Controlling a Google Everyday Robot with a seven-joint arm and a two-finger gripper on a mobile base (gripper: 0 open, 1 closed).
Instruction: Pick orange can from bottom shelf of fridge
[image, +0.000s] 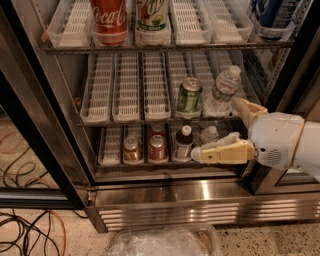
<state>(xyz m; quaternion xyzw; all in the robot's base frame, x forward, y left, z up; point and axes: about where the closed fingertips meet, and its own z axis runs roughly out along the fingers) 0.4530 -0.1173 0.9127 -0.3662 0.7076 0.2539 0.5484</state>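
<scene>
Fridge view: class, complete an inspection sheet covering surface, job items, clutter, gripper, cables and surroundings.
Surface: bottom shelf of white slotted trays.
Job's things: small orange-copper can upright there, left of a redder can.
Clutter: dark white-capped bottle and clear water bottle alongside; green can one shelf up.
Gripper: cream two-finger gripper open, right of the cans, holding nothing.
Cables: black and orange cables on floor, left.
Surroundings: stainless steel fridge base; clear plastic bag on floor.
</scene>
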